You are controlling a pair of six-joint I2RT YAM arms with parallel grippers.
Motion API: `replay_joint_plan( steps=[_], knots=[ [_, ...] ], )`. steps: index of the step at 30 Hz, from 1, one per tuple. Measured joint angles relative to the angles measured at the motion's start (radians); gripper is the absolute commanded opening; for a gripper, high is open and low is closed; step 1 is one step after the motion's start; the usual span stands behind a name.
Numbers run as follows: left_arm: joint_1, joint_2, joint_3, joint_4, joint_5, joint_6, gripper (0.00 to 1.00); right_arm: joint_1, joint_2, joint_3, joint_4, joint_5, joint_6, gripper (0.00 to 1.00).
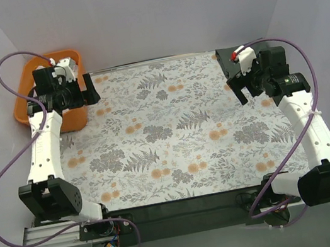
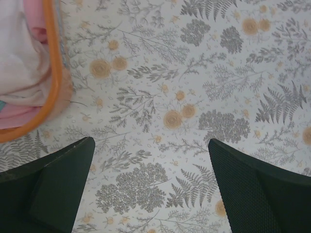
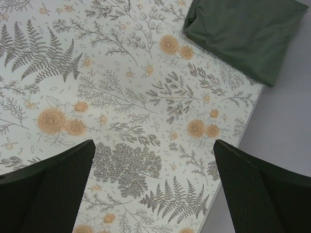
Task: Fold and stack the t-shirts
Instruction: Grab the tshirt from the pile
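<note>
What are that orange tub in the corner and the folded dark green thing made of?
The orange tub looks like moulded plastic: a smooth, even rim with slight sheen. The folded dark green shirt looks like soft matte cloth, maybe cotton: rounded fold edges, no shine.

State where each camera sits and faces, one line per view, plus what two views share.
Top external: above and behind the arms, looking down on the floral-patterned table covering; both arms, left tool, right tool show.
Left wrist: faces down at the covering beside the orange plastic bin of pale cloth; its open tool's dark fingers show.
Right wrist: faces down at the covering's edge and a folded dark grey-green t-shirt; its open tool shows.
Shared: top and left wrist both show the bin.
</note>
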Motion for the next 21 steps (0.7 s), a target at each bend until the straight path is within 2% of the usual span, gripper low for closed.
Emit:
replay_joint_plan(
  steps=[5,9,11,16,21],
  knots=[
    [0.05,0.186,0.242,0.024,-0.059,-0.023,0.98,0.0,0.024,0.0,-0.01,-0.001,-0.009,0.98],
    [0.145,0.411,0.51,0.072,-0.092,-0.062,0.98,0.0,0.048,0.0,-0.017,-0.006,-0.009,0.98],
    [0.188,0.496,0.58,0.111,-0.107,-0.081,0.96,0.0,0.054,0.0,-0.018,-0.008,-0.009,0.98],
    [0.262,0.631,0.586,0.224,-0.137,-0.097,0.86,0.0,0.074,0.005,-0.019,-0.02,-0.004,0.98],
    [0.276,0.741,0.579,0.325,-0.154,-0.077,0.82,0.0,0.117,0.008,-0.019,-0.036,0.003,0.98]
  ],
)
